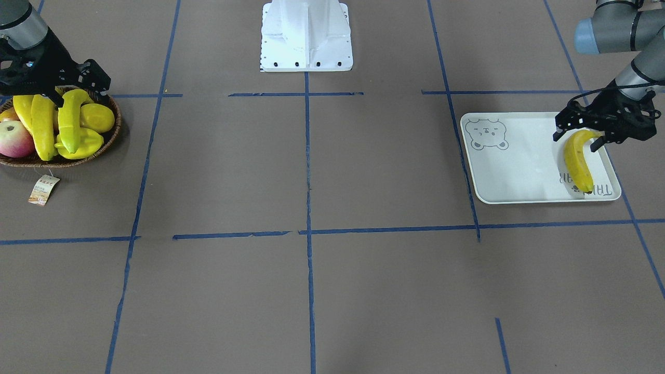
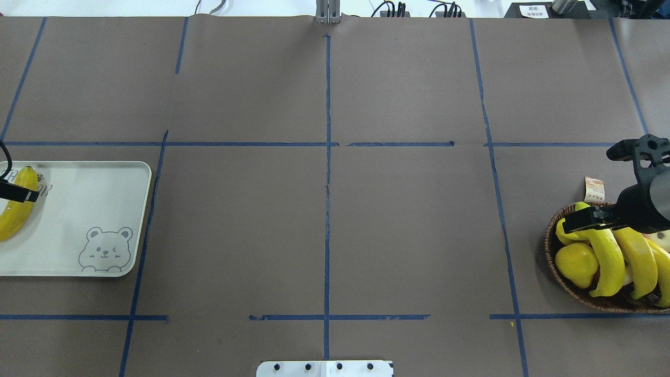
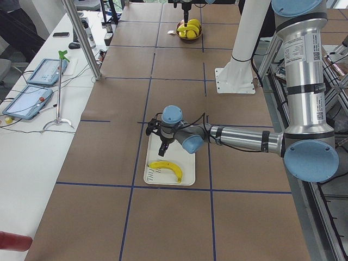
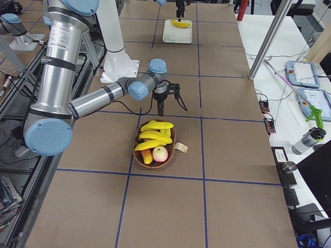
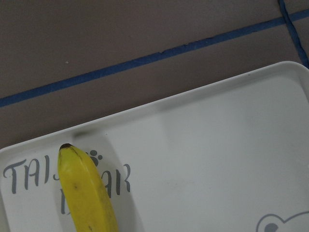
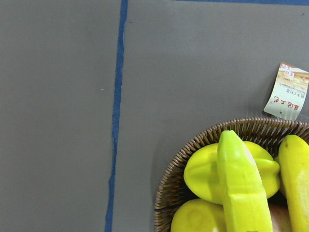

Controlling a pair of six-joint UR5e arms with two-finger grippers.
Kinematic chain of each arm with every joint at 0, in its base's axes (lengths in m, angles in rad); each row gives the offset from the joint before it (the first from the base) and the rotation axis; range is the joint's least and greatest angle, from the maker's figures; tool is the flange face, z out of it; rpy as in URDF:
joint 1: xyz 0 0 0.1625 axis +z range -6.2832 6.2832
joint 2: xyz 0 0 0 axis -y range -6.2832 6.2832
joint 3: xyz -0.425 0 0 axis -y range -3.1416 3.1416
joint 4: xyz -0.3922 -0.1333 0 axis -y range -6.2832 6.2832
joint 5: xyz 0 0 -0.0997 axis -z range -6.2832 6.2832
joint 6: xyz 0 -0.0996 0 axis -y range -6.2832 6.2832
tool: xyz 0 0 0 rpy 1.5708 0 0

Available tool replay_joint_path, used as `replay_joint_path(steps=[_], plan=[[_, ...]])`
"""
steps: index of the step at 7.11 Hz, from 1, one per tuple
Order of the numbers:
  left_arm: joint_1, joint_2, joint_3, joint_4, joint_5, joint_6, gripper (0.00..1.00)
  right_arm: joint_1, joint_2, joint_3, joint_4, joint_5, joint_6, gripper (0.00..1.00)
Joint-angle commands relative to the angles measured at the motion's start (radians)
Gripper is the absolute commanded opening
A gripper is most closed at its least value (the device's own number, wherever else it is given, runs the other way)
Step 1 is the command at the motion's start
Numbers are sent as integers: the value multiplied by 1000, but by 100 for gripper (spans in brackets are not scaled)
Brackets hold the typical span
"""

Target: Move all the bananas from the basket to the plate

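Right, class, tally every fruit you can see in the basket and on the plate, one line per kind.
Bananas: 4 (3 in the basket, 1 on the plate)
Starfruit: 1
Round yellow fruit: 1
Apple: 1
Orange fruit, mostly hidden: 1
Total: 8

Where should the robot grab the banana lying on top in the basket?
Around the middle of the top banana, coming straight down from above. It lies over the other fruit in the basket, both long sides bare, so a pinch across should hold.
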Motion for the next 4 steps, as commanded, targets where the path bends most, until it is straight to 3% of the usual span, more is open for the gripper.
replay_joint_path(steps=[1,4], plan=[[1,0,0,-2,0,0,100,1,-41,-33,65,5,-8,100],[0,0,0,-3,-2,0,100,-1,-16,-122,68,-9,-120,99]])
